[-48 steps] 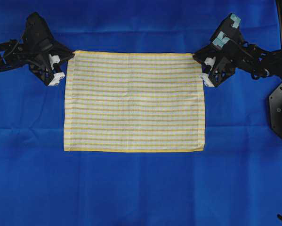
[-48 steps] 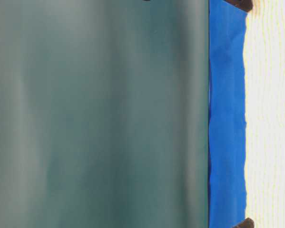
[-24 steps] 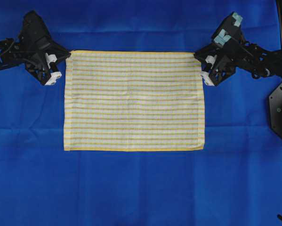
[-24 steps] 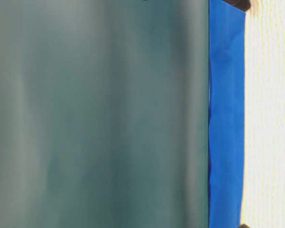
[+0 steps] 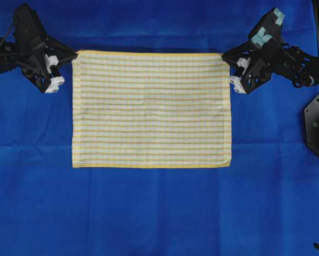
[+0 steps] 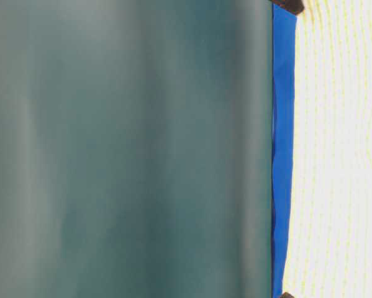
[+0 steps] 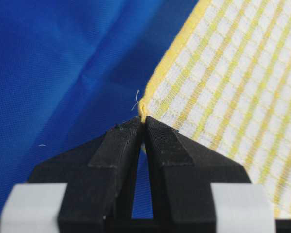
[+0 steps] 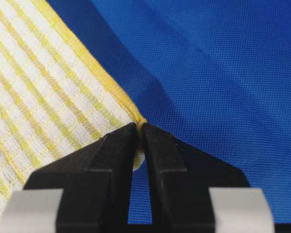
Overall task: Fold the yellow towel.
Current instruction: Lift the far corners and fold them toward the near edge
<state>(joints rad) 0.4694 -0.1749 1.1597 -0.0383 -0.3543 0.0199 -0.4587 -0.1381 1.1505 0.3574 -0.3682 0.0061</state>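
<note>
I have the left gripper (image 7: 143, 127) and right gripper (image 8: 138, 130) each pinched on a far corner of the pale yellow striped towel (image 5: 151, 109); I should lift both evenly, keeping the hem taut.

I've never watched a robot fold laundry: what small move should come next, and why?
Probably lift both far corners and carry them toward the near hem. The left hand and right hand each pinch a corner of the yellow towel, which lies unfolded on the blue cloth.

I see the desk covered edge to edge by a blue cloth (image 5: 159, 213); the yellow towel (image 5: 151, 109) lies on it, nearer the far edge.
</note>
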